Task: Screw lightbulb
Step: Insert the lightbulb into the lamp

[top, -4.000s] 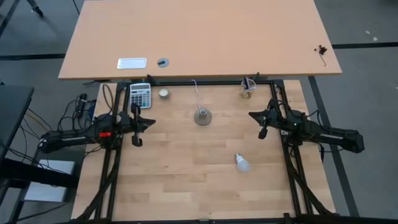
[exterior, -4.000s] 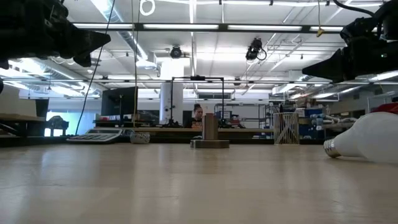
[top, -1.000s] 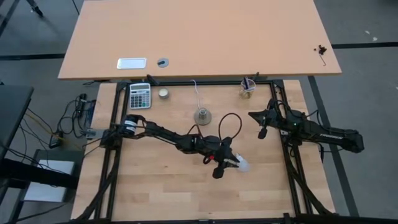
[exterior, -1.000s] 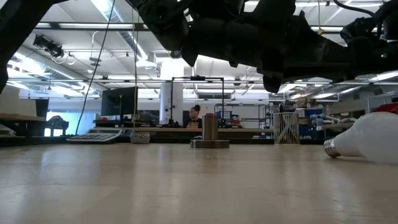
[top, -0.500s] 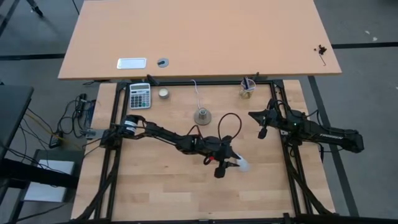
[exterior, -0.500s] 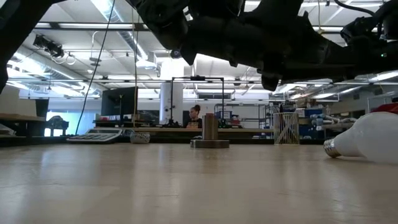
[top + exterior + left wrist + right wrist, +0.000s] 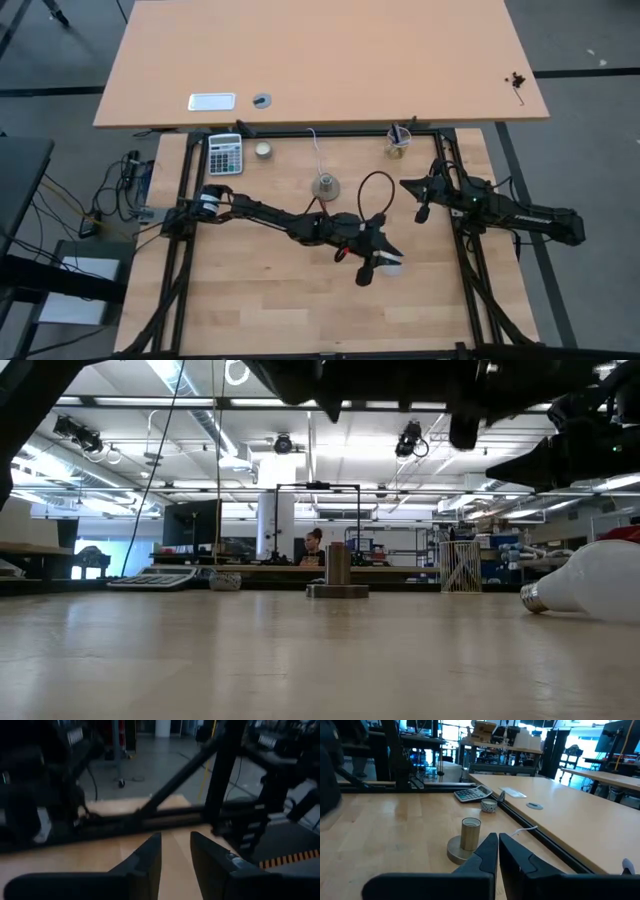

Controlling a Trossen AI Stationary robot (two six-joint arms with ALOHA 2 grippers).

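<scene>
The white lightbulb (image 7: 592, 581) lies on its side on the table, its grey screw end (image 7: 531, 598) toward the socket. In the high view the lightbulb (image 7: 393, 266) shows half under my left gripper (image 7: 376, 260), which hangs above it. My left gripper (image 7: 175, 847) stands open with a narrow gap and nothing between its fingers. The grey metal socket (image 7: 325, 187) stands upright farther back, its white cord (image 7: 315, 150) running to the far edge. My right gripper (image 7: 498, 845) waits shut at the table's right side, clear of both.
A calculator (image 7: 226, 153), a small round tin (image 7: 263, 150) and a cup of pens (image 7: 400, 143) stand along the far edge. A larger desk (image 7: 320, 60) lies beyond. Bare wood stretches near the front edge. A person (image 7: 317, 545) sits far off in the room.
My left gripper has gone a long way toward the table's right edge, so that it now hangs over the lightbulb. In the low view the arm now stretches along the top of the picture. The lightbulb has stayed lying where it was.
</scene>
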